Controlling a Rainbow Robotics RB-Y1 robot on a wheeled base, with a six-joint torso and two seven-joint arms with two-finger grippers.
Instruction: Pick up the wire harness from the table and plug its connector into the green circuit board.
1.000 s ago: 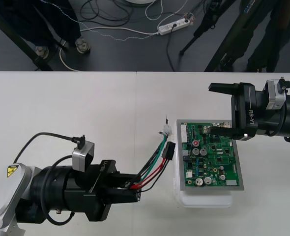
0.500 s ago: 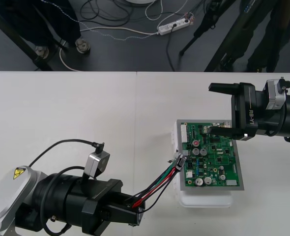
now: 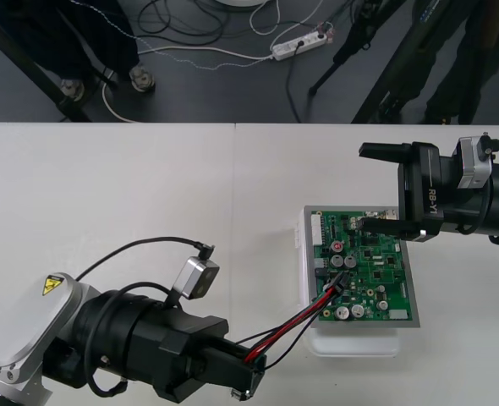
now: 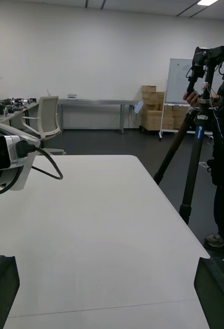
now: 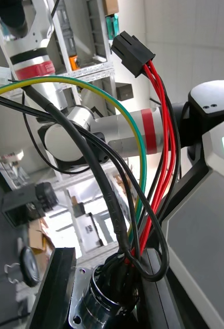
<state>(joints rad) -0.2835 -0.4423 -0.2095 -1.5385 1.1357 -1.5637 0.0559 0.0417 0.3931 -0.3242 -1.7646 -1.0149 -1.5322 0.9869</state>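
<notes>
Table (image 3: 148, 186): left gripper (image 3: 249, 376) clamps harness (image 3: 296, 317), plug (image 3: 338, 283) over board (image 3: 376, 262); right gripper (image 3: 361, 187) spread, empty. Align plug squarely, then press straight down.

The table (image 3: 148, 194) is bright and evenly lit from overhead, while the floor strip (image 3: 199, 93) beyond it is much dimmer. Shadows are soft. There is only a faint grey edge on the table beside the left gripper (image 3: 249, 374), and a pale rim along the white base (image 3: 351, 345) on the side nearest that gripper. The silver link (image 3: 21, 355) behind that gripper carries a broad highlight.

From the left wrist, the wire harness (image 5: 154, 128) rises from the gripper against a glaring white background, and its black wires are almost silhouettes.

From the right wrist, the right gripper's fingers (image 4: 1, 288) are flat dark shapes against the pale table. A ceiling lamp (image 4: 215, 2) glows well above them.
</notes>
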